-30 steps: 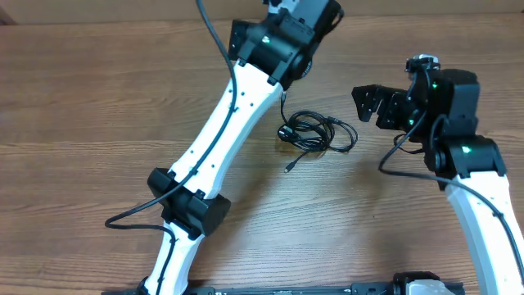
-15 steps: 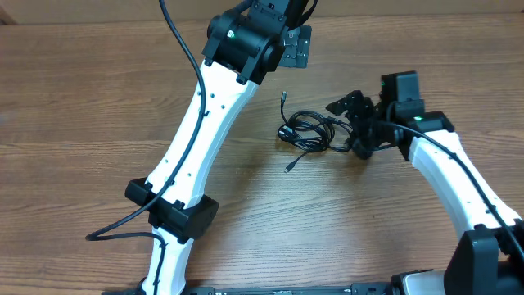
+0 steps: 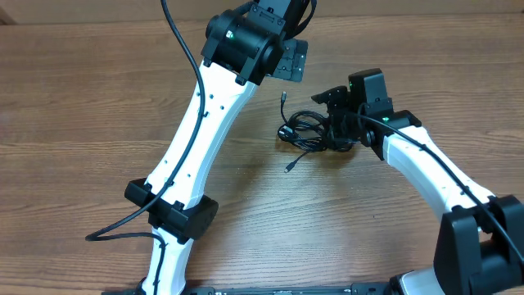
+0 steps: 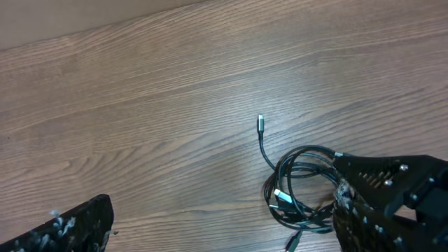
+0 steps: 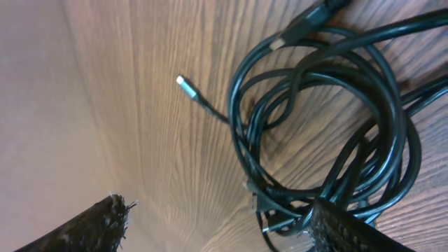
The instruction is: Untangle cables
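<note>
Brown wood-grain counter (image 3: 82, 98) fills the overhead view. Near its middle lies a tangle of thin black cables (image 3: 309, 131), loops piled on one another. One silver-tipped plug (image 3: 283, 95) pokes out toward the far edge, and a second plug end (image 3: 288, 169) trails toward the near edge. The black right claw (image 3: 334, 119) sits over the right side of the tangle and hides part of it. The white-and-black left arm (image 3: 205, 139) crosses the counter just left of the cables, and its black left claw (image 3: 293, 59) is beyond them, well apart

From the left wrist, the left claw is spread as wide as it goes with nothing in it. The cables lie ahead on bare wood, the silver-tipped plug standing free of the coil. A black claw part covers the coil's right edge

From the right wrist, the right claw stands wide apart astride the cables, gripping nothing. One fuzzy pad (image 5: 77, 224) is over bare wood, clear of the cords. The other pad (image 5: 350, 231) is at the strands in the lower corner; whether it touches them I cannot tell
</note>
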You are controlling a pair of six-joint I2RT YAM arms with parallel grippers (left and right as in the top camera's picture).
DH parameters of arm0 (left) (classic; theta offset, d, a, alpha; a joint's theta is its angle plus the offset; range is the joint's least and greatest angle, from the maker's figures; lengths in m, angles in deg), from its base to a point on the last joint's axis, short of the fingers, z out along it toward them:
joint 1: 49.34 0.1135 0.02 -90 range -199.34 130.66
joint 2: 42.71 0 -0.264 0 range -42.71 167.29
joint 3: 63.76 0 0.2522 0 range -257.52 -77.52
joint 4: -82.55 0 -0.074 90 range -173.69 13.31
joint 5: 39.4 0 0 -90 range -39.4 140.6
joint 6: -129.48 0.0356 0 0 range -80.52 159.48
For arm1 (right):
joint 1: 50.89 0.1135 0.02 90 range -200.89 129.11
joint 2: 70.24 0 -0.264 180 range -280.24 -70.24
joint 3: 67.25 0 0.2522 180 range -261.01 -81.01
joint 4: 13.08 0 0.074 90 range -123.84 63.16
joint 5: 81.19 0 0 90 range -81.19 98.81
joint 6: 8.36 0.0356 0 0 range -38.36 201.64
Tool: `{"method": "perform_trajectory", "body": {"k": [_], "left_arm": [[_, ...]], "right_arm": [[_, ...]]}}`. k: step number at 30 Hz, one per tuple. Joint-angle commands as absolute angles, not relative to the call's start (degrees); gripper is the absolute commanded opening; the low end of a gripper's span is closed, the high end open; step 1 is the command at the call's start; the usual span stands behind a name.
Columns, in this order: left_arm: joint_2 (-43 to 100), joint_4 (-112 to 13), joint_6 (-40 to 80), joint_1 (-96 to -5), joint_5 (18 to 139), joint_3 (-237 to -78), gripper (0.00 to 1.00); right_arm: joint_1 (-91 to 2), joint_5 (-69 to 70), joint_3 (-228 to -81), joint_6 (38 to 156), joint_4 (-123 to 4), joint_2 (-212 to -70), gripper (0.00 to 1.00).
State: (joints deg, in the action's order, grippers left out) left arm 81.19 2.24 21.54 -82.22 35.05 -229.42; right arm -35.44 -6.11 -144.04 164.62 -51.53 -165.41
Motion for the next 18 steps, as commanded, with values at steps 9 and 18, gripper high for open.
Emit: {"method": "perform_trajectory", "body": {"k": [9, 18], "left_arm": [[79.42, 2.80, 23.66, -82.02, 35.73, -230.68, 1.00], [79.42, 3.50, 23.66, -82.02, 37.17, -230.68, 1.00]], "right_arm": [[-29.45, -5.26, -145.37, 169.32, -58.96, -169.39, 0.80], [-29.04, -8.10, -145.37, 170.17, -62.24, -169.37, 0.79]]}}
